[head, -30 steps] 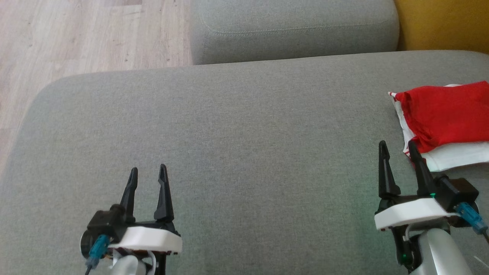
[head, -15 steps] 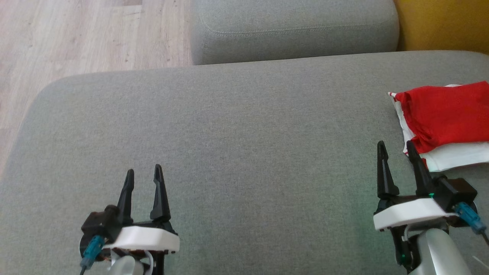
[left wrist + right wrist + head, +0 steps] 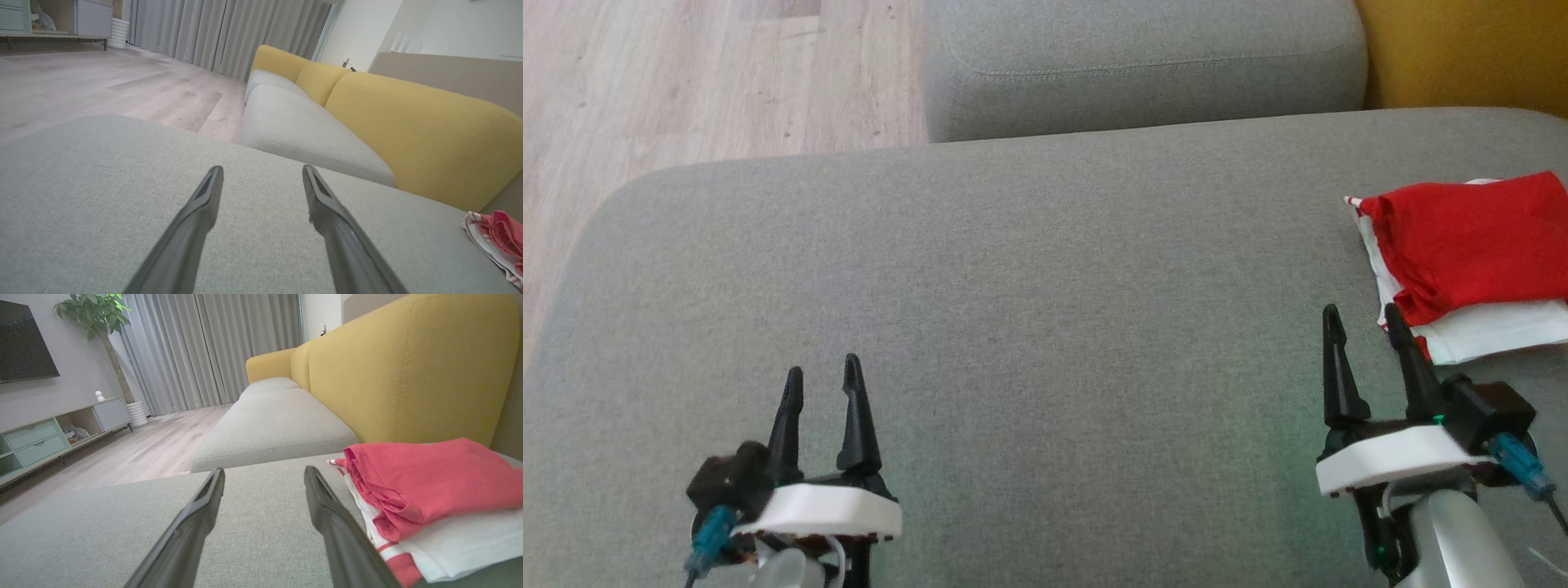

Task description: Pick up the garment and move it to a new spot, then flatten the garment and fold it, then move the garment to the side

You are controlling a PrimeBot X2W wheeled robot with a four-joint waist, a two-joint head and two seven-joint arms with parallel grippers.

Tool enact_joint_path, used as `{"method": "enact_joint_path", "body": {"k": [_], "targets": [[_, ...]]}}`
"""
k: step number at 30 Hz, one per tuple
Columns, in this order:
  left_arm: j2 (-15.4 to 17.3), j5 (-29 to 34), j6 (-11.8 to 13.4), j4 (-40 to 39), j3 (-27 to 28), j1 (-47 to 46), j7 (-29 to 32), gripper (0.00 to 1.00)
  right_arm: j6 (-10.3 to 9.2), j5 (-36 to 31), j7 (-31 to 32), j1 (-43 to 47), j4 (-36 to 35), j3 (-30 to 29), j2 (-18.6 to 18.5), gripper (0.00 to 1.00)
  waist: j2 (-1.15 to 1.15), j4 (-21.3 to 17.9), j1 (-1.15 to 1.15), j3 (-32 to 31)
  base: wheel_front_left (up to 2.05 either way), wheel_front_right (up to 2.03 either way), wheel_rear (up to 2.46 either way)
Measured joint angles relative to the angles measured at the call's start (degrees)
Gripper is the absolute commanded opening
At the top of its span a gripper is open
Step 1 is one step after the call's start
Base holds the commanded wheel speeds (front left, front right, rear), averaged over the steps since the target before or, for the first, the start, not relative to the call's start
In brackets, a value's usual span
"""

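- Far left: pale wooden floor, running back to grey curtains in the left wrist view.
- Far left of the room, in the right wrist view: dark screen on the wall, potted plant beside the curtains, low cabinet with pale green drawers.
- Near, across the full width: large grey seat cushion, surface flat.
- Near left, over that cushion: left gripper, fingers parted and pointing to the far side, bare grey fabric between them, well apart from the clothes.
- Far centre: second grey cushion, set against the far edge of the large one.
- Near right: right gripper, fingers parted and pointing to the far side, empty.
- Right finger of that gripper: just beside the near left corner of the clothes stack; contact not determinable.
- Right edge of the large cushion: red garment, folded, resting on top of a folded white cloth with red stripes; both cut off by the right border of the head view.
- Far right: yellow backrest, upright behind both cushions.
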Motion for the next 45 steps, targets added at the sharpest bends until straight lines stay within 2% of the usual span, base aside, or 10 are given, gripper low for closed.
{"method": "enact_joint_path", "body": {"k": [1,8,45], "targets": [[0.0,-0.4,0.0,0.1,0.0,0.0,0.0,0.00,0.00,0.0,0.0,0.0,0.1,0.1,0.0,0.00,0.00,0.0,0.00,0.0,0.00,0.00,0.00],[0.0,-1.2,0.0,4.8,-0.5,3.5,0.8,0.00,0.00,1.0,0.4,3.8,5.3,0.1,0.1,0.00,0.00,-0.1,0.00,0.0,0.00,0.00,0.00],[0.0,-20.2,-2.1,2.4,3.4,3.4,6.4,0.00,0.00,24.5,6.4,3.4,2.9,-2.2,0.1,0.00,0.00,0.2,0.00,0.0,0.00,0.00,0.00]]}}
